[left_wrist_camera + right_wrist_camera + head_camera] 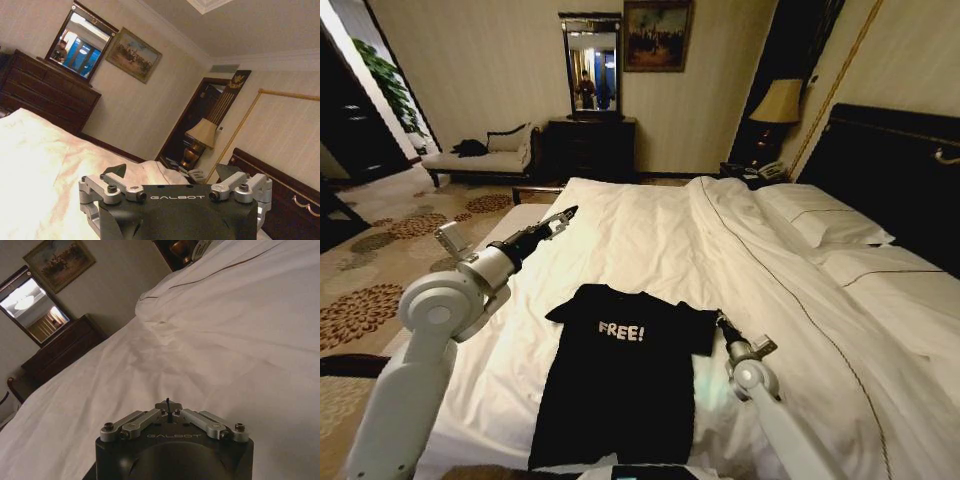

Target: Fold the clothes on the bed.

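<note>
the black t-shirt (620,375) lies flat, "free!" facing up, near the foot edge of the bed (650,230), well short of the pillows (820,215). my left tool (563,216) hangs above the bed's left edge, fingers spread apart. my right tool (722,320), fingers pressed together, sits at the shirt's right sleeve.

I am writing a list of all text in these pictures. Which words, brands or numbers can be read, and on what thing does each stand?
"FREE!": white letters on the chest of the black T-shirt.
"GALBOT": on the body of the left gripper.
"GALBOT": on the body of the right gripper, faint.
No numbers or other signs can be read.
</note>
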